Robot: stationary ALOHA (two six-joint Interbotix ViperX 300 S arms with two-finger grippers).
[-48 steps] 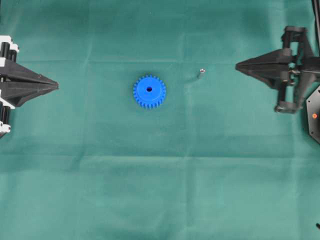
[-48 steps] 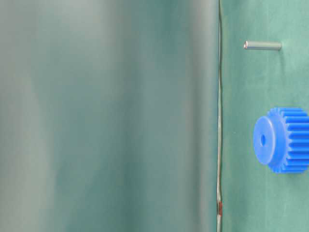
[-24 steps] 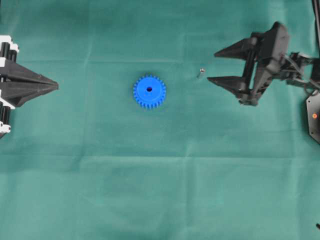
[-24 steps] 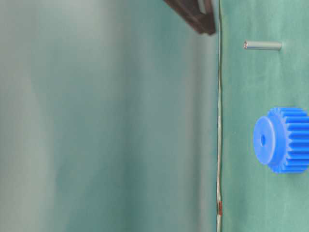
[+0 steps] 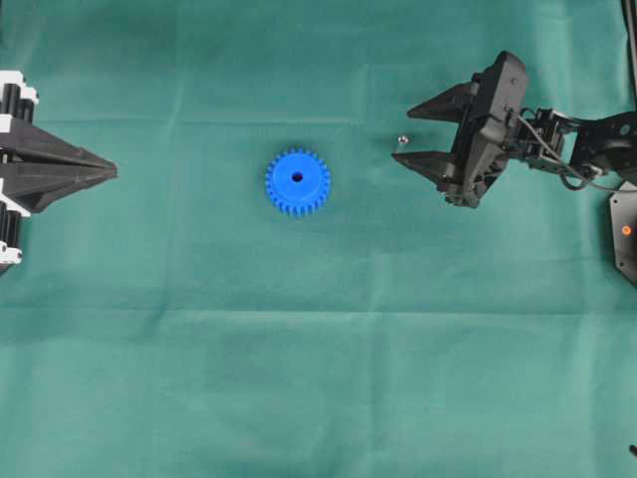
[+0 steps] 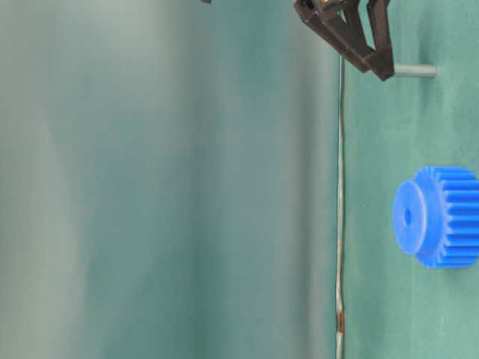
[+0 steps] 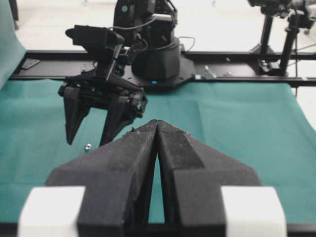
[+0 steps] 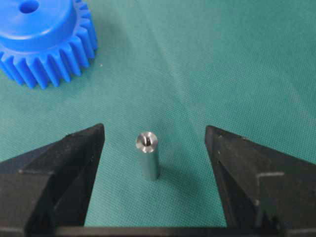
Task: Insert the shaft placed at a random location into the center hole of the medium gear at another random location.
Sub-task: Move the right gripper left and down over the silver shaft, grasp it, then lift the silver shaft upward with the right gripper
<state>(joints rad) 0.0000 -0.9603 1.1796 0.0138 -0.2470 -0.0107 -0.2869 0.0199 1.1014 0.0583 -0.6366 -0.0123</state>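
Shaft: the shaft [image 8: 147,155] stood upright on the green cloth [image 5: 318,378]; a small grey pin with a shiny top end; it lay between the two fingers of the right gripper [image 8: 154,148], touching neither
Right gripper: jaws spread wide; fingertips reached level with the shaft in the overhead view; nothing was pinched
Medium gear: the medium gear [image 5: 298,182] lay flat on the cloth, well apart from the shaft, on its left in the overhead view; its center hole [image 5: 297,177] faced up and was unblocked
Left gripper: the left gripper [image 5: 111,171] sat at the left edge, far from gear and shaft; its fingers were pressed together; it held nothing
Obstacles: bare cloth lay between shaft and gear
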